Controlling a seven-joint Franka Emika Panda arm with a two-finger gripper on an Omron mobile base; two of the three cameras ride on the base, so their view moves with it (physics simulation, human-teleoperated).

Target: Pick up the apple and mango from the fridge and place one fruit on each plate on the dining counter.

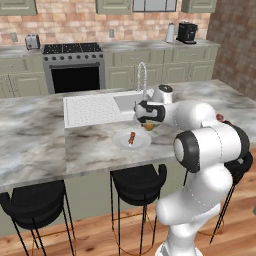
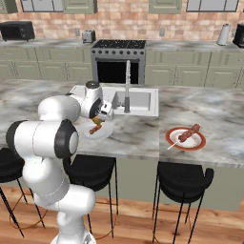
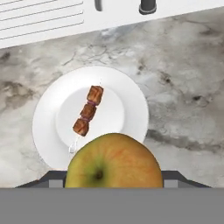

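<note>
Stools: black round stools (image 1: 137, 181) stood nearest, tucked under the desk edge.
Desk: grey-white marbled desk (image 1: 35, 145) with inset sink (image 2: 138, 101) and curved steel tap (image 2: 127, 86).
Gripper: gripper (image 1: 148, 124) hovered over the pale plate, clamped on the apple (image 3: 113, 161).
Pale plate: pale plate (image 3: 89, 116) carried a meat skewer (image 3: 89, 110).
Red-rimmed plate: red-rimmed plate (image 2: 186, 138), seen from the right base camera, well apart to the right, held another skewer (image 2: 188, 134).
Room: green cabinets, stove (image 1: 73, 65), toaster (image 1: 32, 41) and brick wall behind.
Writing: none readable.
</note>
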